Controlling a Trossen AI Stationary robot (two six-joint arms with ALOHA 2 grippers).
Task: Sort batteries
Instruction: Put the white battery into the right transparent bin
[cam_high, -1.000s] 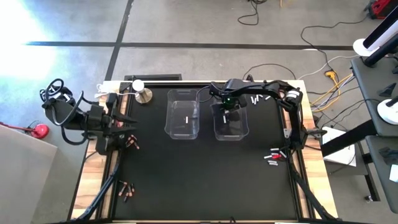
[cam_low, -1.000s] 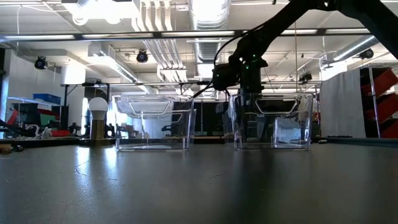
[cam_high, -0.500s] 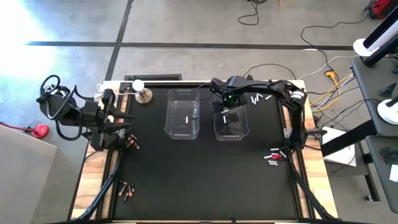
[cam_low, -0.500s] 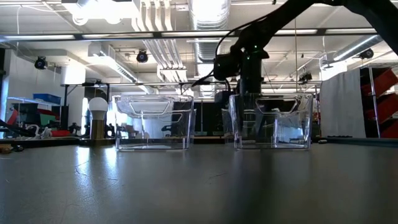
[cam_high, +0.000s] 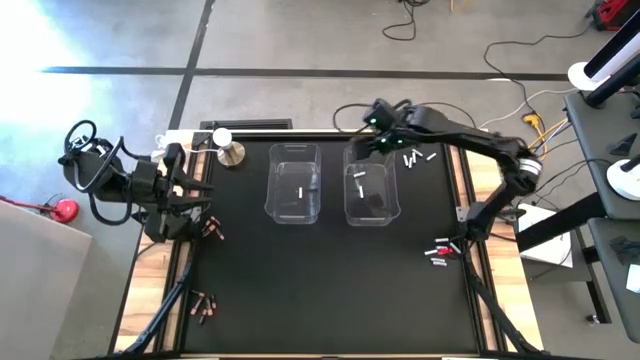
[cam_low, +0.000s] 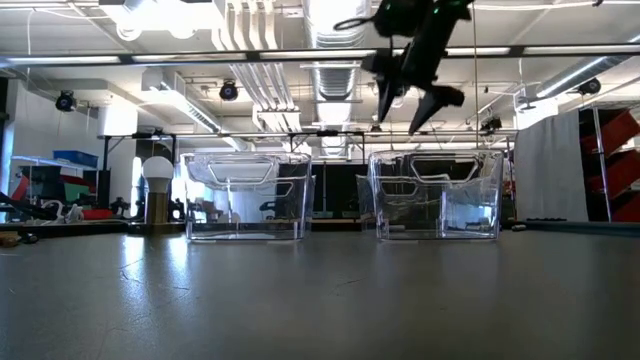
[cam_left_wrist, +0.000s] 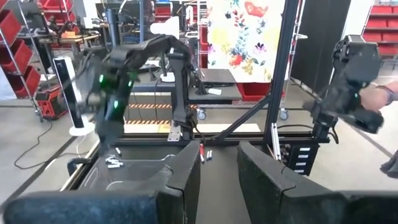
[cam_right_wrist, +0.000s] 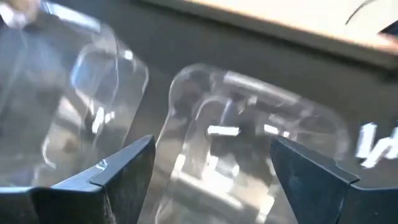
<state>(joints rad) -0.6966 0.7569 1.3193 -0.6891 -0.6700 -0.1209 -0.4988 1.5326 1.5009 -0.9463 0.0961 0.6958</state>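
On the black table (cam_high: 300, 290) stand two clear bins side by side. From the left: the left bin (cam_high: 295, 182) holds one white battery (cam_high: 299, 190) lying on its floor, and the right bin (cam_high: 371, 185) holds another white battery (cam_high: 360, 184) near its middle, with one more by its far rim.

At the table's left edge the left gripper (cam_high: 196, 190) waits low, its fingers (cam_left_wrist: 186, 177) a narrow gap apart and holding nothing; copper batteries (cam_high: 212, 229) lie just beside it, and more copper ones (cam_high: 203, 304) sit nearer the front left corner.

Above the far rim of the right bin hangs the right gripper (cam_low: 410, 108), lifted clear of the bin, jaws spread wide and empty. The white battery in that bin lies below and slightly forward of it. Just right of this gripper a loose cluster of white batteries (cam_high: 415, 158) rests on the table, and a mixed group (cam_high: 441, 249) lies by the right edge.
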